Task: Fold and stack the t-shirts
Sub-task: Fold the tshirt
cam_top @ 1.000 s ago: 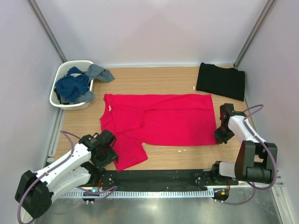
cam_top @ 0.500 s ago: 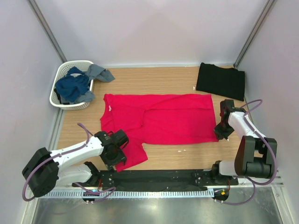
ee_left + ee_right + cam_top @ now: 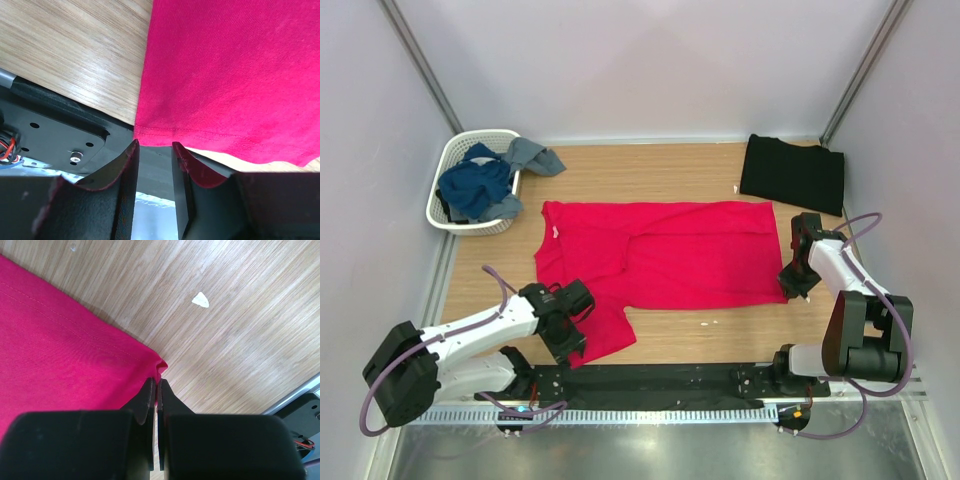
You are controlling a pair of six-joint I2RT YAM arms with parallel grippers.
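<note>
Left gripper (image 3: 568, 340) has swung in from beside the sleeve to the near sleeve hem of the crimson red soft cloth t-shirt (image 3: 665, 258), which lies spread flat mid-table. Its jaws stand a narrow gap apart, tips at the hem, nothing pinched yet (wrist view shows it). Right gripper (image 3: 156, 382) has barely shifted and is closed tight on the shirt's near right corner. The folded black cloth t-shirt (image 3: 792, 175) sits far right. Probably next: left pinch, then a two-arm fold.
</note>
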